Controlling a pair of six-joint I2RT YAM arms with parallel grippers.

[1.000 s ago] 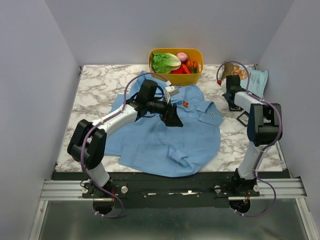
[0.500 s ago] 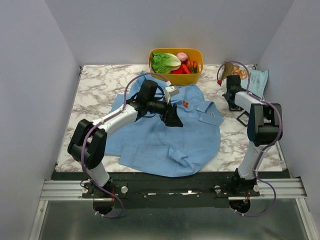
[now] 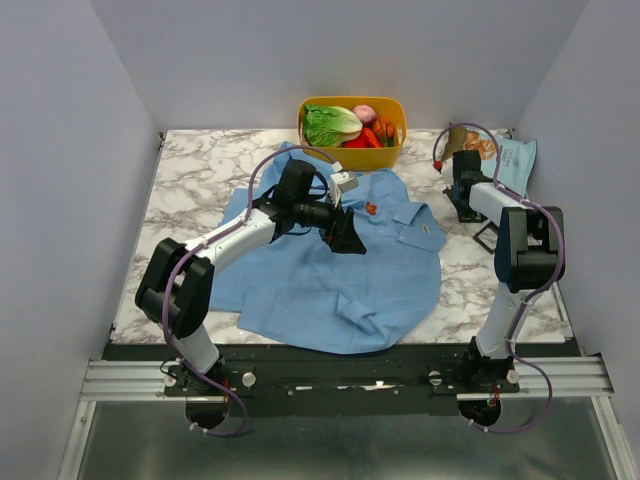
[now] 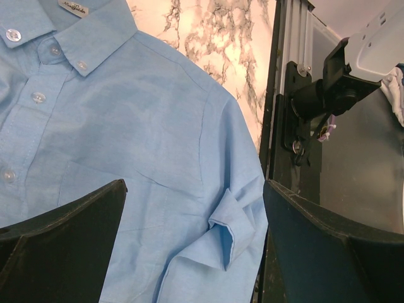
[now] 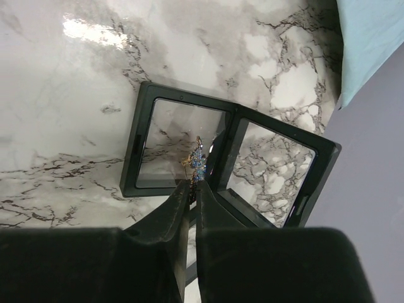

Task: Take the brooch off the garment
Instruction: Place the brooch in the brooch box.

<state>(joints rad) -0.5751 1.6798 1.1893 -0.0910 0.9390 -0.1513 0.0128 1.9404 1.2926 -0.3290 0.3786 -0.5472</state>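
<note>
brooch [image 5: 197,158], likely feather-light and fragile, sits at the tips of your right claw [image 5: 194,184] above the black frame case [image 5: 134,158], tips nearly together, pinching or not you cannot tell; grip its edge softly.

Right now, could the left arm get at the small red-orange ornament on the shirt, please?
Probably yes: the left gripper hovers wide open over the shirt, close beside the red-orange ornament near the collar, with nothing between them.
</note>
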